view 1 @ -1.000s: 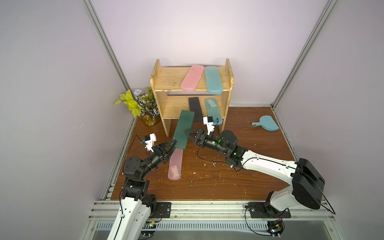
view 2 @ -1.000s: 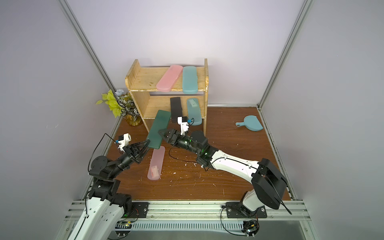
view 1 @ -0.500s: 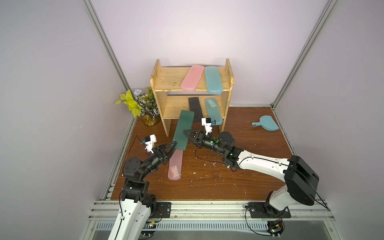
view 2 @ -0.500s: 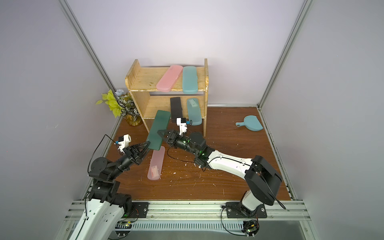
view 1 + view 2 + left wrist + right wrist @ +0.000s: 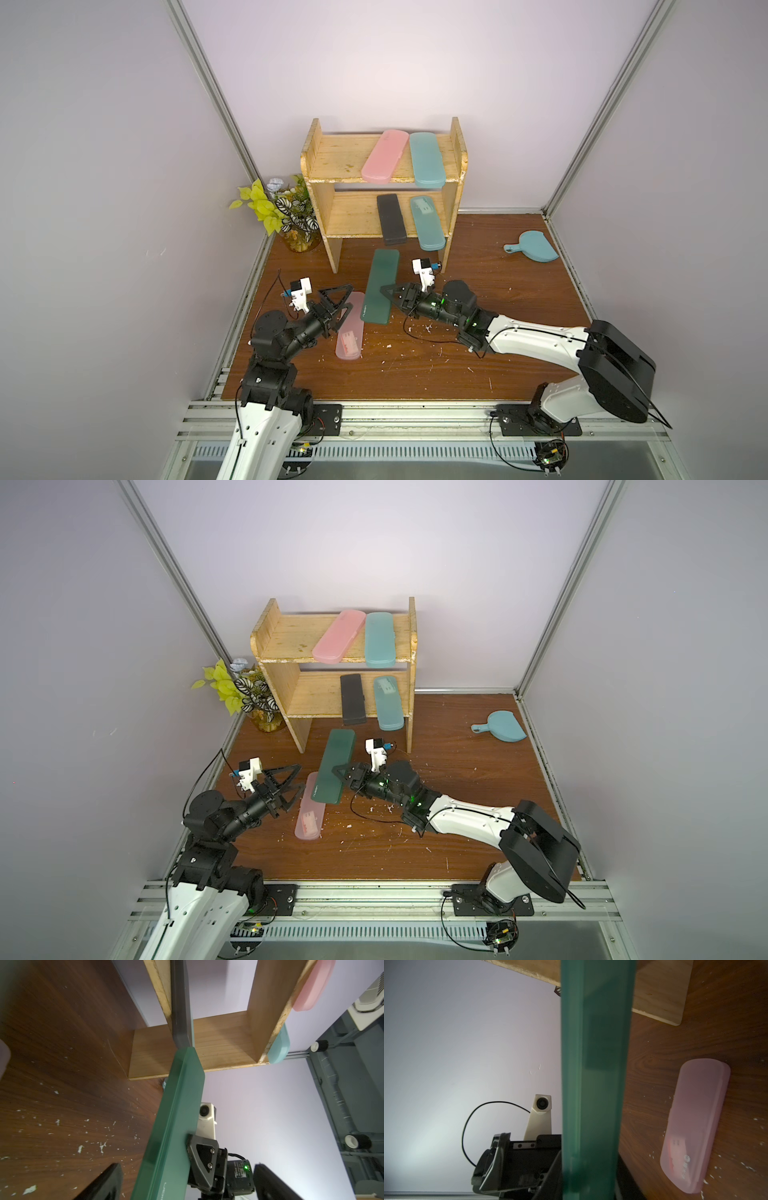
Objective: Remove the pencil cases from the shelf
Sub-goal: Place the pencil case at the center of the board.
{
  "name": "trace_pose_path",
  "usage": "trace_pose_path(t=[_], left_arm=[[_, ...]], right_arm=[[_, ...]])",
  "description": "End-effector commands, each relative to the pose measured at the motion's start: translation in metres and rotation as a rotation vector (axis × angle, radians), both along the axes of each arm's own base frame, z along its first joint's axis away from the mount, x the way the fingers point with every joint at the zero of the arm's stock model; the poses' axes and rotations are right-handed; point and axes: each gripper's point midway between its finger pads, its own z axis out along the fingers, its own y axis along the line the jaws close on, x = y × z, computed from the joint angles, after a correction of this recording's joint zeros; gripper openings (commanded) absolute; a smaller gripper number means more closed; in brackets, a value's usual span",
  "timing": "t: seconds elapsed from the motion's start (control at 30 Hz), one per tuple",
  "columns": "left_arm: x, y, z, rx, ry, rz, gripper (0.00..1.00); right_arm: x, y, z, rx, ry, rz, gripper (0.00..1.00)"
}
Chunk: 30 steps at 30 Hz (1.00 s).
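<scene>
Spreads left gripper [image 5: 351, 296] wide since second ago, freeing long flat dark-green plastic pencil case [image 5: 379, 279] just ahead; clamps right gripper [image 5: 386, 290] on its edge, apparently as handover.

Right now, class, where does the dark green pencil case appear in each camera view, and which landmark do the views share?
Top view: dark green pencil case, just below centre, in front of the shelf.
Top view: the case, left of centre, same slant.
Left wrist: the case, a slanted band rising from bottom middle.
Right wrist: the case, an upright band through the middle.
Shared landmark: the shelf, beyond the case's far end.
</scene>
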Motion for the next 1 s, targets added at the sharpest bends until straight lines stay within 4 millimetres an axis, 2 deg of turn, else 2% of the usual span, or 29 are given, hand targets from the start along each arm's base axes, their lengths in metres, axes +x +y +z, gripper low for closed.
trace_pose_path(t=[0.0, 0.17, 0.37, 0.67, 0.97], left_arm=[[-0.004, 0.011, -0.013, 0.124, 0.033, 0.058, 0.96], [-0.005, 0.021, -0.021, 0.225, 0.058, 0.098, 1.0], [-0.004, 0.027, -0.025, 0.25, 0.067, 0.133, 0.99], [-0.004, 0.028, -0.03, 0.243, 0.086, 0.138, 0.99], [-0.006, 0.032, -0.03, 0.228, 0.09, 0.165, 0.99]], right_arm=[[-0.011, -0.01, 0.006, -0.047, -0.085, 0.002, 0.25], [-0.024, -0.021, -0.032, -0.121, -0.045, 0.004, 0.24], [-0.027, -0.019, -0.066, -0.171, -0.012, -0.003, 0.23], [-0.024, 0.006, -0.105, -0.163, 0.082, 0.027, 0.22], [-0.019, 0.032, -0.128, -0.158, 0.139, 0.067, 0.21]])
